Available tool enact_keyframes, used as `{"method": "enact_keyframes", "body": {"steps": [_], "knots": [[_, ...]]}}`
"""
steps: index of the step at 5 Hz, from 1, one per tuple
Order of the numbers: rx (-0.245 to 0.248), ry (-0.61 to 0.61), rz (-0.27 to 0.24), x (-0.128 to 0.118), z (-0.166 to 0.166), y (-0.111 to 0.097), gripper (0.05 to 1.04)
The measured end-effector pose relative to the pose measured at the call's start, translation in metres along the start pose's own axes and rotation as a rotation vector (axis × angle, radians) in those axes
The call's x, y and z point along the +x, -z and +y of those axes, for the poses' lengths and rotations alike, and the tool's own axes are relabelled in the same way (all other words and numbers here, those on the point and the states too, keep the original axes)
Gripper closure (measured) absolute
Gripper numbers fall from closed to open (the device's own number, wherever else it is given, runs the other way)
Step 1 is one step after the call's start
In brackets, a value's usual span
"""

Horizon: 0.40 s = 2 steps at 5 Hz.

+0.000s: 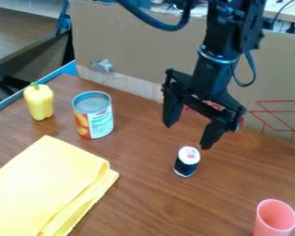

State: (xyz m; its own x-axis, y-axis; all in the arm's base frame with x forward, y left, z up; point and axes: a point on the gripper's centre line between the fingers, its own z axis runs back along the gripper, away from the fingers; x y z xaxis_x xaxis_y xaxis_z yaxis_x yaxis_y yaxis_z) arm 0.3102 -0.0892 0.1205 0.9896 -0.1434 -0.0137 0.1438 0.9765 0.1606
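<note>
Hand (188,132), fingers wide apart, above table (153,198) near black-and-white roll (187,162), perhaps toy sushi; tin can (93,115) stands left.

pepper (39,102) left of can (101,125) | cloth (45,184) before both | cylinder (185,167) behind-left of cup (270,230)

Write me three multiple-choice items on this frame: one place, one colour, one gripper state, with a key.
1. Where in the view is the pink cup?
A) Upper left
B) Lower right
C) Upper right

2. What colour is the folded cloth?
A) Yellow
B) Blue
C) Green

3. How is the gripper?
A) Closed on the can
B) Closed, empty
C) Open, empty

Key:
1 B: the cup is near the lower right corner.
2 A: the cloth is yellow throughout.
3 C: its fingers are spread with nothing between them.
</note>
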Motion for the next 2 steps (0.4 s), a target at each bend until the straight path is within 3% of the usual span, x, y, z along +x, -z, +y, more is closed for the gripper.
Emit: {"method": "enact_keyframes", "body": {"steps": [1,2], "knots": [[-0.037,-0.043,0.008,0.006,0.017,0.009,0.081],[-0.079,-0.043,0.082,0.006,0.018,0.031,0.081]]}}
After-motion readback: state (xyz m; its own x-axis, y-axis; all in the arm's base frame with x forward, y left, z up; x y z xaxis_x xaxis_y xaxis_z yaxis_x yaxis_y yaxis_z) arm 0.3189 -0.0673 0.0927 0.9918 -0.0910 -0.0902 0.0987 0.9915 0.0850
